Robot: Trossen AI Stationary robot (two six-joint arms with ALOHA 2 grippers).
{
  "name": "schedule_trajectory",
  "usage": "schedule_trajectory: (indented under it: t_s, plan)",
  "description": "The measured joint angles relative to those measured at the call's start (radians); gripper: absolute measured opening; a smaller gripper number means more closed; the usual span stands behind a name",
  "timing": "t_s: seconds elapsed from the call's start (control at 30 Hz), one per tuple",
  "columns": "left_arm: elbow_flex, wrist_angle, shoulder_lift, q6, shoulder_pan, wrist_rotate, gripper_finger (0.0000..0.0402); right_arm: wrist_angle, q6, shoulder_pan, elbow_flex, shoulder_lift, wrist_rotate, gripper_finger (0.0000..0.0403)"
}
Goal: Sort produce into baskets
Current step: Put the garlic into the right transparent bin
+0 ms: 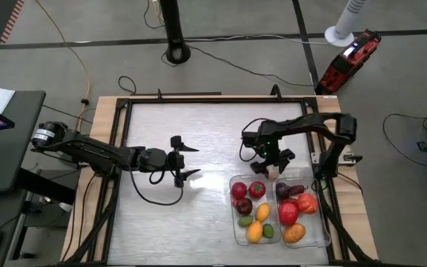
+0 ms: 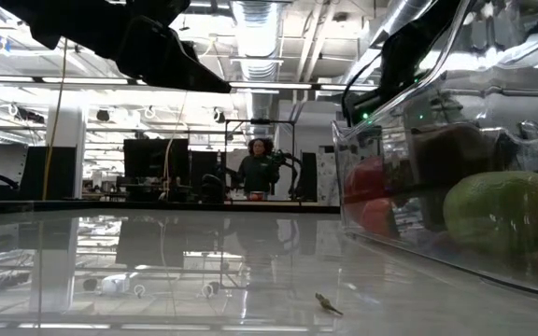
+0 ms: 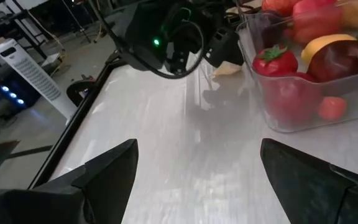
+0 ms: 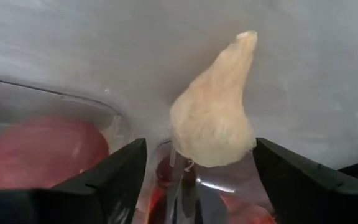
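Note:
A cream-white garlic bulb (image 4: 211, 121) lies at the far edge of the two clear bins, where their rounded corners meet (image 1: 273, 175), with its stem pointing away from them. My right gripper (image 4: 201, 146) is above it, open, with one finger on each side of the bulb. It also shows in the left wrist view (image 3: 219, 53). The left bin (image 1: 233, 222) and the right bin (image 1: 327, 230) hold several red, orange, yellow, green and dark purple pieces of produce. My left gripper (image 1: 191, 160) is open and empty over the middle of the table. My right gripper comes at the garlic from above, slanting toward the near edge. One fingertip (image 4: 272, 162) stands right against the bulb's side (image 4: 247, 134), and a gap shows at the other. I cannot tell whether it touches the garlic.
The two bins stand side by side at the near right, and the left one also shows in the low view (image 2: 418, 215). Bare white tabletop (image 1: 184, 215) lies left of them inside the black frame. A person (image 2: 260, 168) stands far behind the table.

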Motion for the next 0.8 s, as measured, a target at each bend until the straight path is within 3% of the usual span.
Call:
schedule_trajectory:
  t_s: [0.33,0.63,0.8]
  plan:
    - [0.0,-0.01,0.0,0.012,0.0,-0.001,0.0325,-0.006,-0.059,0.0,0.0,0.063,0.005,0.0257]
    - [0.0,-0.012,0.0,0.018,0.0,-0.002,0.0325,0.002,-0.128,-0.011,0.0,0.059,0.056,0.0165]
    - [0.0,-0.012,0.0,0.022,0.0,-0.028,0.0325,0.002,-0.18,-0.014,0.016,0.059,0.061,0.0157]
